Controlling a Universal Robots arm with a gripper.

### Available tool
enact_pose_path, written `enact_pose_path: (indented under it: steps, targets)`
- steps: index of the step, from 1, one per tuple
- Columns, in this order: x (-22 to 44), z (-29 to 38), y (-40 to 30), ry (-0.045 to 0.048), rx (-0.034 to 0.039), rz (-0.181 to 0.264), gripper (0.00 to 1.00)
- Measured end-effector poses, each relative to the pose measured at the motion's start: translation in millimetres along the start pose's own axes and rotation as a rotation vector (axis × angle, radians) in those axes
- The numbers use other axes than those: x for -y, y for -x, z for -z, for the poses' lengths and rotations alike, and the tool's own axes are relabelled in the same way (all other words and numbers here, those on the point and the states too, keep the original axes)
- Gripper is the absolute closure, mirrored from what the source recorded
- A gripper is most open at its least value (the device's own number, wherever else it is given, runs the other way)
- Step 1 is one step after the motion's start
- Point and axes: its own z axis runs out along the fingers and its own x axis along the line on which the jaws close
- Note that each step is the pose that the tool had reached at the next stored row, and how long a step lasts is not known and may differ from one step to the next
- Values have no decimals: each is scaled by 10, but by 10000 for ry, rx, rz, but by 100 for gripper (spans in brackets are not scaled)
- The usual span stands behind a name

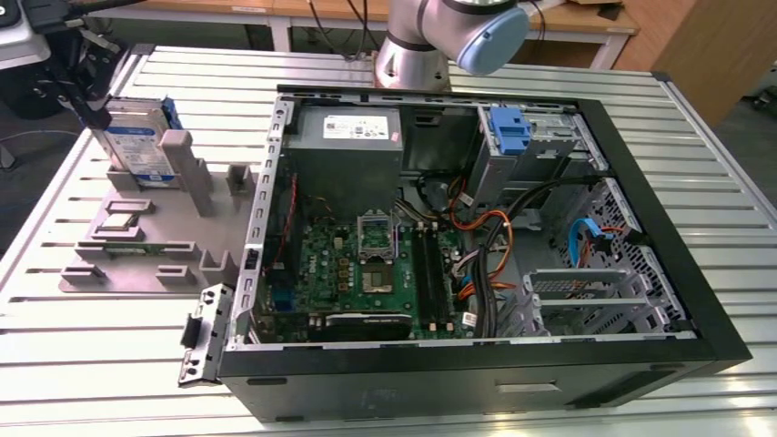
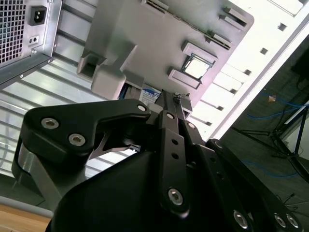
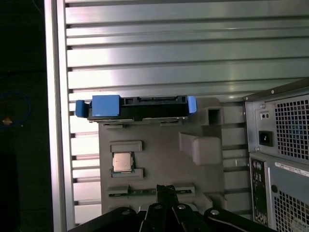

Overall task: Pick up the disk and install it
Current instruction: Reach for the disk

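The disk (image 1: 136, 141) stands on edge in a slot at the back of the grey fixture (image 1: 136, 264), at the exterior view's left; its white-and-blue label faces forward and its blue carrier frames it. In the first wrist view the disk (image 3: 137, 107) shows edge-on with blue tabs at both ends. A corner of the disk's label (image 2: 150, 94) peeks out past my fingers in the second wrist view. My gripper (image 1: 93, 111) hangs just beside the disk on the exterior view's left. Seen from the wrist, my gripper (image 3: 166, 189) (image 2: 169, 96) has its fingers together, holding nothing.
The open computer case (image 1: 680, 300) lies at the exterior view's right, with a motherboard (image 1: 364, 273), a grey power supply (image 1: 346, 132) and an upright blue bracket (image 1: 508, 127) in its drive bay. A processor chip (image 3: 122, 162) and a memory stick (image 1: 122, 248) rest on the fixture. The slatted metal table (image 1: 97, 364) surrounds everything.
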Motion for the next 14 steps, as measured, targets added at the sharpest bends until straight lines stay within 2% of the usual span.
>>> enact_pose_path:
  steps: [11,14]
  targets:
    - [-1,-10,-18,1,1,-1,90]
    - [-26,-11,-20,4,1,-2,90]
